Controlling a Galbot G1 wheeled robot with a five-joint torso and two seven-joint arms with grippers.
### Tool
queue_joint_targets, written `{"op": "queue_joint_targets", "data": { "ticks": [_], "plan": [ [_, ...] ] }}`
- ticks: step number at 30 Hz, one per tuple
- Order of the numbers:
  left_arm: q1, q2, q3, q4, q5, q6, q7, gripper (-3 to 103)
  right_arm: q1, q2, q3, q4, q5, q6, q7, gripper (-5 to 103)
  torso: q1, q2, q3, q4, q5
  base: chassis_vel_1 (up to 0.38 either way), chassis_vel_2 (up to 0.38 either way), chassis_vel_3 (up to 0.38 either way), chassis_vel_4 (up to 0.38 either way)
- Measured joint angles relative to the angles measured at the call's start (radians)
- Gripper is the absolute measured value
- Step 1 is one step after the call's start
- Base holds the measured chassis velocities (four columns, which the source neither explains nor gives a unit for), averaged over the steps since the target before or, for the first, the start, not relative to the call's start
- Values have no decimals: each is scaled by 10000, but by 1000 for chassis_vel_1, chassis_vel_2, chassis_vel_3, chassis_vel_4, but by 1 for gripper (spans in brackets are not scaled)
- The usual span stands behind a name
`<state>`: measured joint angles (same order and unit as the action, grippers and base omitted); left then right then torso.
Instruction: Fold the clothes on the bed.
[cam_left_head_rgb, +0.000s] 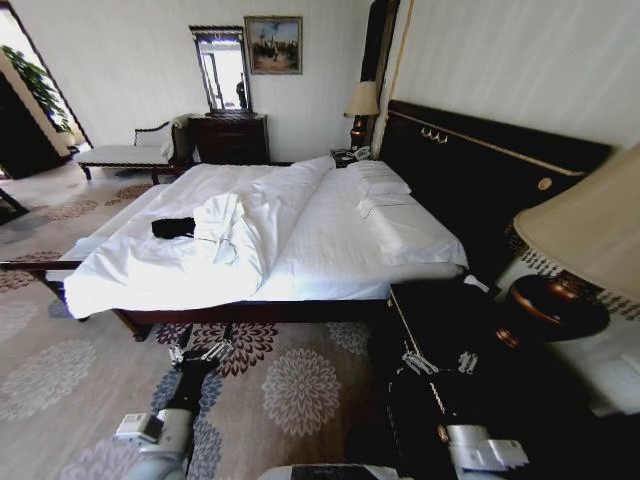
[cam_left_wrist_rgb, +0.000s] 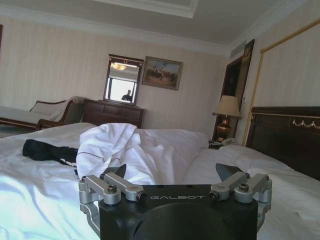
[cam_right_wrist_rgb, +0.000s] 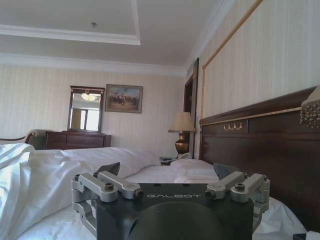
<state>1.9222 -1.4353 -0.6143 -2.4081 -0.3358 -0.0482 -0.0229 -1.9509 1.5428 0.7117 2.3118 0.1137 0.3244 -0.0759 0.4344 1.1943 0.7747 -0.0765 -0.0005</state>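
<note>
1. Head view: the black T-shirt (cam_left_head_rgb: 173, 227) lies bunched on the bed (cam_left_head_rgb: 330, 240) at about eleven o'clock from the left gripper (cam_left_head_rgb: 203, 352); right gripper (cam_left_head_rgb: 440, 362) low by the nightstand, probably open.
2. Left wrist view: left jaws apart, T-shirt (cam_left_wrist_rgb: 47, 151) beside the white robe (cam_left_wrist_rgb: 112, 150).
3. Right wrist view: right gripper (cam_right_wrist_rgb: 167, 172) jaws apart, facing the bed (cam_right_wrist_rgb: 75, 170).

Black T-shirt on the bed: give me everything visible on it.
The black T-shirt lies crumpled in a small dark heap of soft fabric, not folded. It rests on the white duvet near the bed's foot end, beside a bunched white garment. The left wrist view shows pale marks along its edge; lettering unreadable. Neither gripper touches it.
</note>
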Motion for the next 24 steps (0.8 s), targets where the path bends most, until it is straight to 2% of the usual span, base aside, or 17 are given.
{"op": "queue_joint_targets", "data": {
  "ticks": [15, 24],
  "plan": [
    [389, -11, -36, -21, 24, -306, 130, 100, 48, 73, -45, -131, -73, 454, -148, 100, -13, 7, -6, -4, -2, -80, 79, 79, -82],
    [323, 30, -50, 76, -19, -316, 121, 100, 174, 29, -75, -272, -41, 672, -154, 100, 3, -1, 1, -4, -4, -220, 223, 214, -228]
  ]
}}
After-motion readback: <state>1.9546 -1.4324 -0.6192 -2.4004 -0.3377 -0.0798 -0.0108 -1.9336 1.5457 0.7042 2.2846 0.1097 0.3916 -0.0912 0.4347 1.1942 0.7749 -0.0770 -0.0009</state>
